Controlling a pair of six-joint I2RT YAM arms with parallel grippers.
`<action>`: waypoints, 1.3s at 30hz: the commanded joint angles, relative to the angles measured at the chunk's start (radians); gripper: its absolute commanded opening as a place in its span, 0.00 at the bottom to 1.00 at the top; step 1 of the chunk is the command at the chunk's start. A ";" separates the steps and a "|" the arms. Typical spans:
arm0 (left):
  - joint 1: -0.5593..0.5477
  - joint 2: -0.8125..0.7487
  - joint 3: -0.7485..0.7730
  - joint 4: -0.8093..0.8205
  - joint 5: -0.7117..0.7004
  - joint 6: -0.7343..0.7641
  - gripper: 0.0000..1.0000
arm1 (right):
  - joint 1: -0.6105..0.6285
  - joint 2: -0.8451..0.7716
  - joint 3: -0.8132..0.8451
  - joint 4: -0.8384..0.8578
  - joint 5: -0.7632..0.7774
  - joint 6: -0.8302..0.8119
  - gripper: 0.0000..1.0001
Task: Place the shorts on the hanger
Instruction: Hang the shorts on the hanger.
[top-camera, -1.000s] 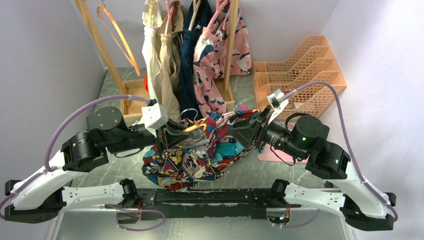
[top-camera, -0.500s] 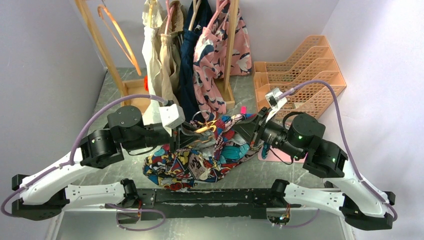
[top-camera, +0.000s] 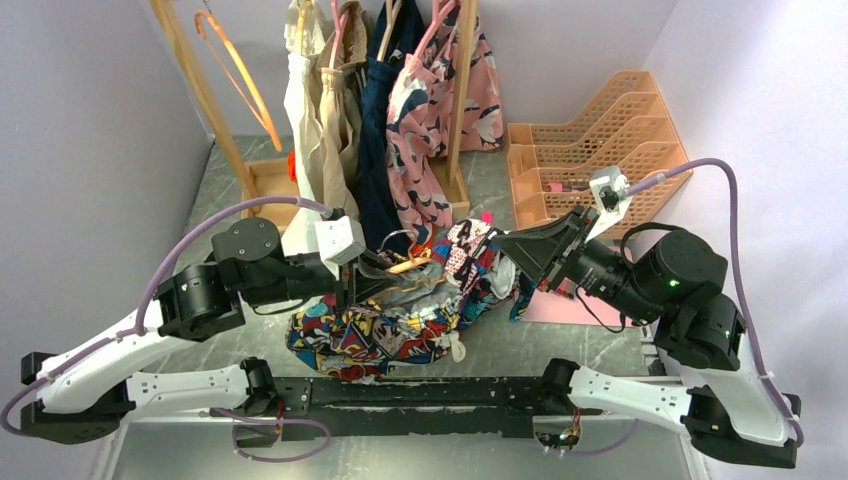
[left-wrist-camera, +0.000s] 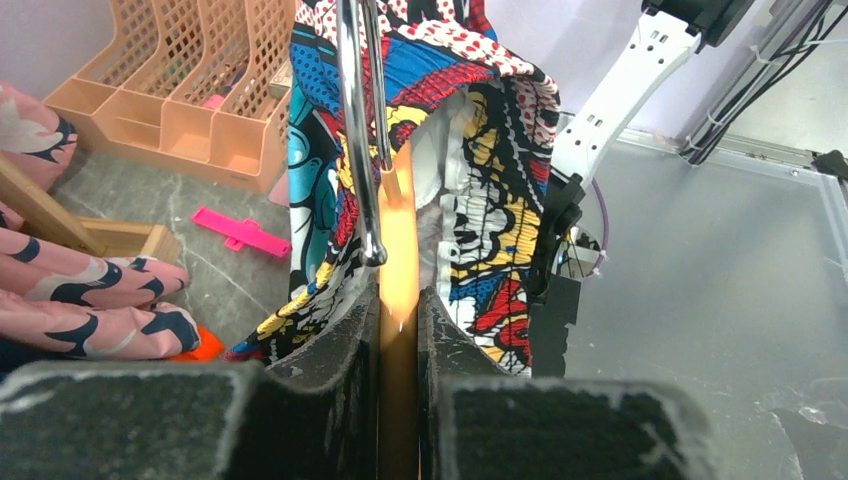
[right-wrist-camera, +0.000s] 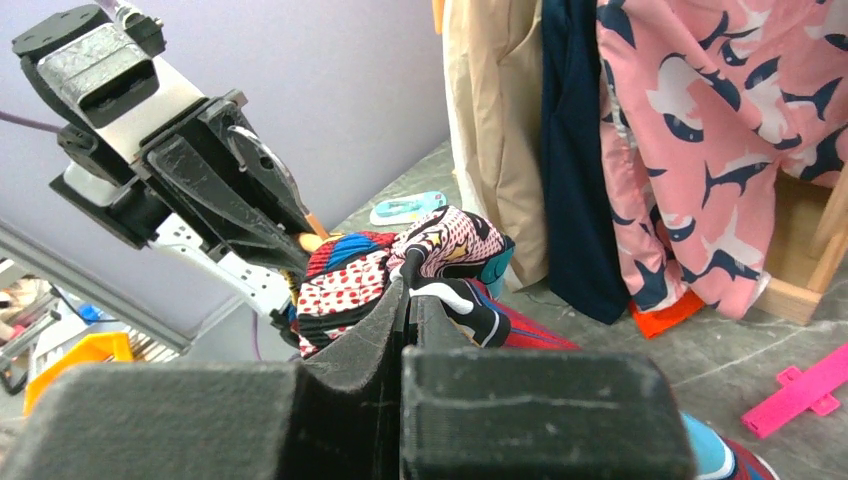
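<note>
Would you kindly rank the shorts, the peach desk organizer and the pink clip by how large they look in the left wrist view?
1. The shorts, though nearness to the camera inflates them.
2. The peach desk organizer, cropped by the frame.
3. The pink clip, clearly smallest.

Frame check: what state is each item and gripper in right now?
left gripper: shut on the hanger.
right gripper: shut on the shorts.
hanger: held off the table, against the shorts.
shorts: bunched, one edge lifted, rest heaped on the table.
pink garment: hanging on the rack.
pink clip: lying flat on the table.
</note>
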 joint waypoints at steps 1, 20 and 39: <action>0.004 0.011 0.014 0.072 0.057 -0.002 0.07 | 0.001 0.009 0.030 0.009 0.050 -0.013 0.00; 0.004 0.033 0.106 0.094 0.144 0.034 0.07 | 0.001 0.067 0.240 -0.283 0.185 -0.009 0.70; 0.004 -0.051 0.183 0.008 0.176 0.006 0.07 | 0.000 0.011 0.202 -0.235 0.070 -0.170 0.53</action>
